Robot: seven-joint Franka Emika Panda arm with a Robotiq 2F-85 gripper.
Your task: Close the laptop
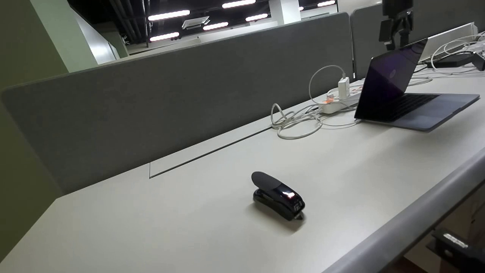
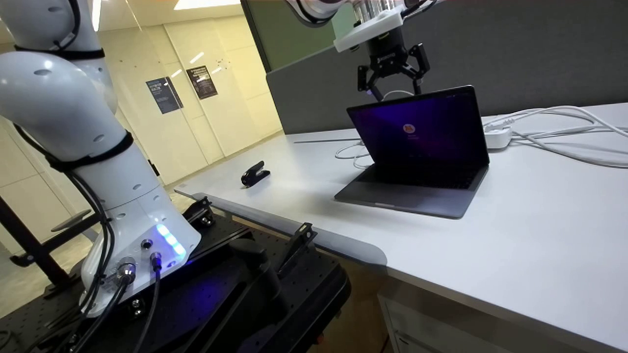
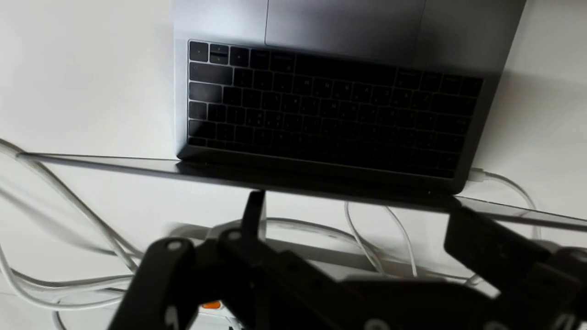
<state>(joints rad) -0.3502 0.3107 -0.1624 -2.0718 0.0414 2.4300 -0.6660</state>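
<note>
L to R: 1 white jointed robot arm (image 2: pixel 78 108), 1 small black stapler (image 2: pixel 253 175), 1 black two-fingered gripper (image 2: pixel 397 93), 1 thin dark grey metal laptop (image 2: pixel 417 157) w/ purple-blue screen (image 2: pixel 427 130), 1 white plastic power strip (image 2: pixel 498 139); white cables (image 3: pixel 10 148), count unclear. Laptop's open on white desk (image 2: pixel 539 211), facing away from grey fabric partition (image 2: pixel 539 59), long axis approx. along it. Stapler's well L of laptop. Gripper's just behind screen, fingers wide apart, nothing held; contact unclear. Strip + cables: behind laptop, 1 cable (image 3: pixel 478 175) plugged into its side.
</note>
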